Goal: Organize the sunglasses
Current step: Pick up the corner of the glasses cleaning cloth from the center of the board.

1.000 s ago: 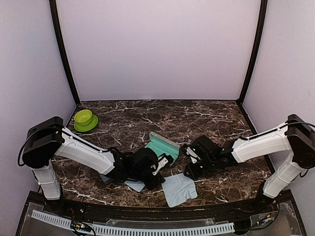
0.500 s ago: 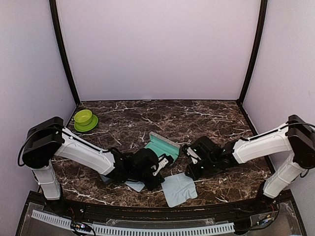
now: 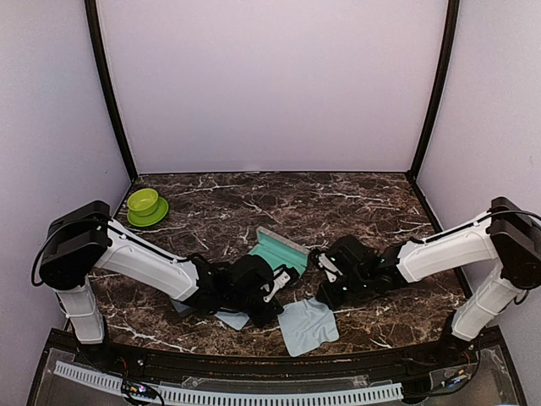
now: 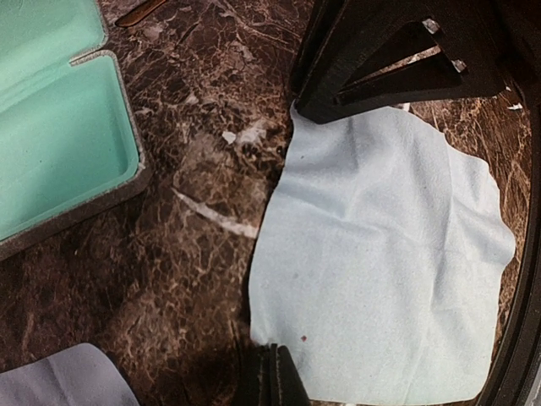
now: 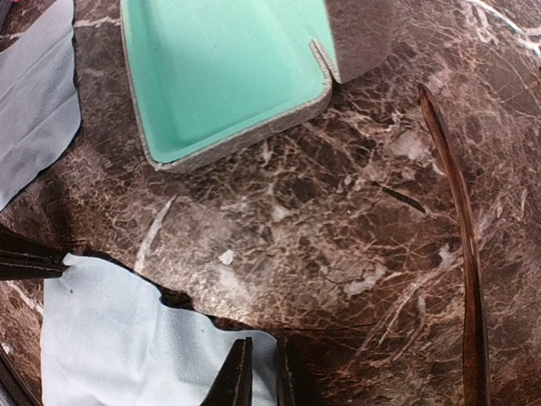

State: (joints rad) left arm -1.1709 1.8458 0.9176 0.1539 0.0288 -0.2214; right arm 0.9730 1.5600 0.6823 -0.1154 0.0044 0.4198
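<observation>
Of the sunglasses I see only a thin brown temple (image 5: pixel 452 203) lying on the marble at the right of the right wrist view; the lenses are out of view. A pale blue cloth (image 3: pixel 308 328) lies flat in front of both grippers. My left gripper (image 4: pixel 270 372) is shut on its far-left corner (image 4: pixel 287 347). My right gripper (image 5: pixel 260 372) is closing on the cloth's opposite edge (image 5: pixel 127 338), with cloth between the narrow-set fingers. In the top view the left gripper (image 3: pixel 272 292) and the right gripper (image 3: pixel 325 294) face each other across the cloth.
An open grey case with teal lining (image 3: pixel 275 251) lies empty just behind the grippers; it also shows in the left wrist view (image 4: pixel 59 144) and the right wrist view (image 5: pixel 220 68). A second cloth (image 3: pixel 230 319) lies under the left arm. A green bowl (image 3: pixel 146 205) stands far left.
My right gripper has shifted slightly left and down onto the cloth's edge. The left arm and the cloth have hardly moved.
</observation>
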